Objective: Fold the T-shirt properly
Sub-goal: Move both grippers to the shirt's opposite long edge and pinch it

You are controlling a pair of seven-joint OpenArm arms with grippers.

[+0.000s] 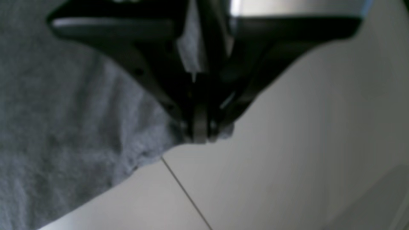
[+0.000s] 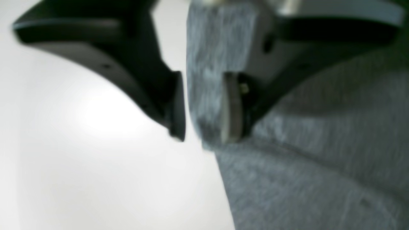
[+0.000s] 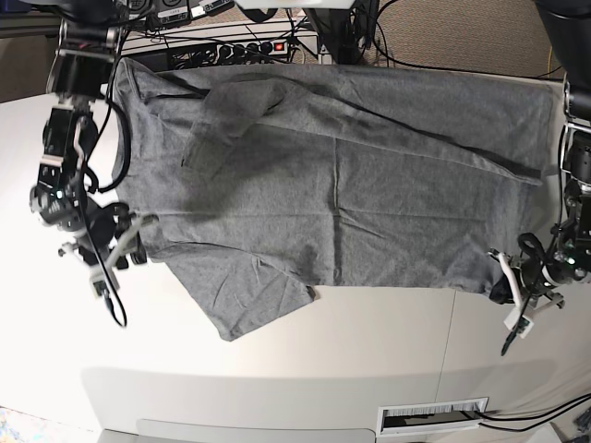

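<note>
The heather-grey T-shirt [image 3: 323,185] lies spread across the white table [image 3: 369,341], one sleeve pointing toward the front edge. In the base view my left gripper [image 3: 503,281] sits at the shirt's right corner. The left wrist view shows the left gripper [image 1: 199,135] shut on the edge of the T-shirt [image 1: 64,127]. At the shirt's left edge is my right gripper [image 3: 138,242]. Seen from the right wrist, the right gripper [image 2: 204,137] is open: its pads are empty, and the T-shirt [image 2: 319,175] lies below and beyond them.
A power strip with cables [image 3: 231,48] runs along the back edge, just behind the shirt. A thin seam [image 1: 185,191] crosses the table top near the left gripper. A slotted plate [image 3: 434,417] sits at the front edge.
</note>
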